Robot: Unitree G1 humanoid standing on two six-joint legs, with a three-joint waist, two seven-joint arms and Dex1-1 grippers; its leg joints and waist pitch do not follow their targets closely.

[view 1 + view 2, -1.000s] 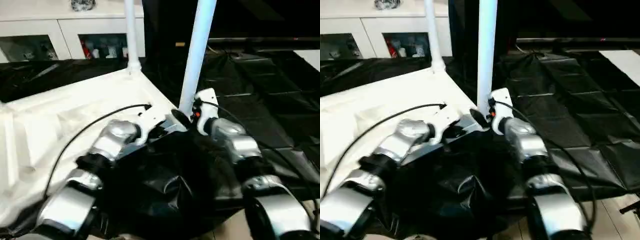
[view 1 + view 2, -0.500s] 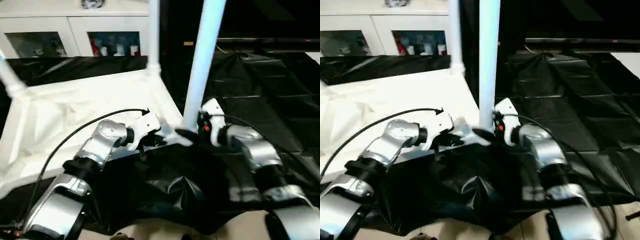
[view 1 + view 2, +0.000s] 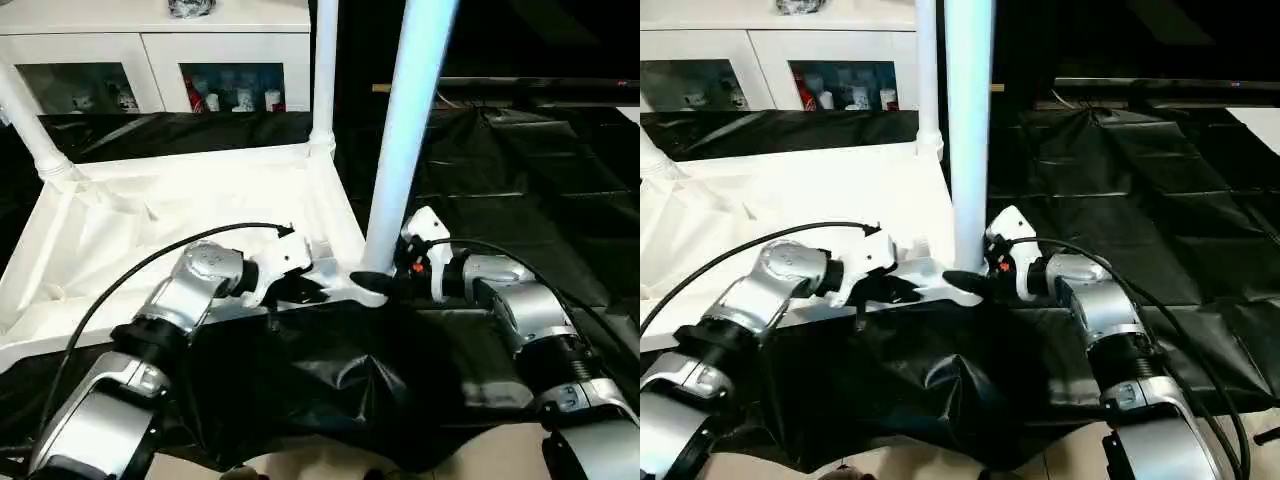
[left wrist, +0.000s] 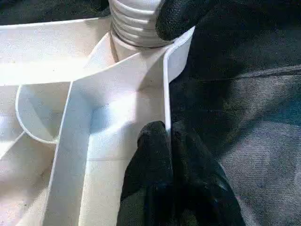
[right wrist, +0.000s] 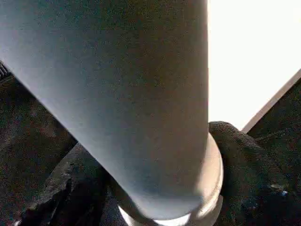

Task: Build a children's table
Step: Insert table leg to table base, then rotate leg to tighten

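Note:
The children's table lies upside down: its white tabletop shows the ribbed underside. Three white legs stand in corner sockets, at the far left, the far right and the near right. My left gripper is shut on the tabletop's rim beside the near-right socket. My right gripper is shut on the base of the near-right leg, with one of its black fingers on each side of the collar. One finger presses by the leg's threaded end.
A white glass-door cabinet stands behind the tabletop. Black plastic sheeting covers the floor to the right and bunches up in front of my arms. A strip of light floor shows nearest me.
The whole view has shifted, bringing in more tabletop and the far-left leg. My right gripper's fingers have drawn in around the near leg's base. The left gripper keeps its hold on the rim.

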